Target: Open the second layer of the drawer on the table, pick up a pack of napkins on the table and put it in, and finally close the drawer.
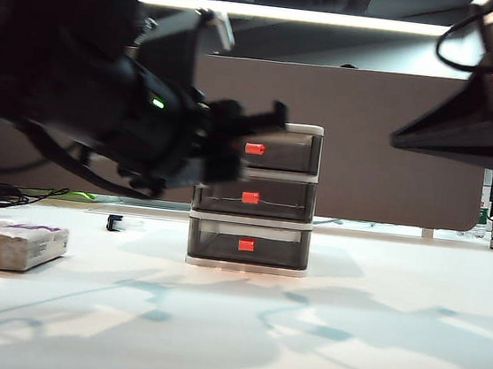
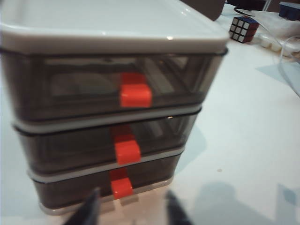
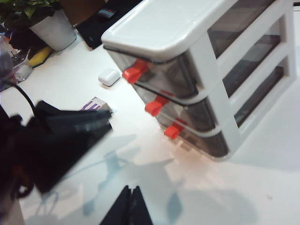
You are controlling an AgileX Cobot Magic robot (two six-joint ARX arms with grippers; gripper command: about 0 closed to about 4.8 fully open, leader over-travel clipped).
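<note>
drawer [image 1: 254, 194]: you see all three trays shut
left gripper [image 2: 131, 208]: fingers spread, near the front
right gripper [image 3: 127, 206]: fingers pressed together, above the table [image 1: 345, 338]

No text, brand, number or sign could be read anywhere. The soft beige-white pack of napkins [image 1: 15, 245], lying on the white tabletop [image 1: 318, 335] well to the left of the white-framed three-tier drawer cabinet [image 1: 255, 194], carried purple print on its top and dark lettering along its side, but both were too small and blurred to make out. The cabinet's small red handles and smoky grey trays bore no visible markings in any view.
</note>
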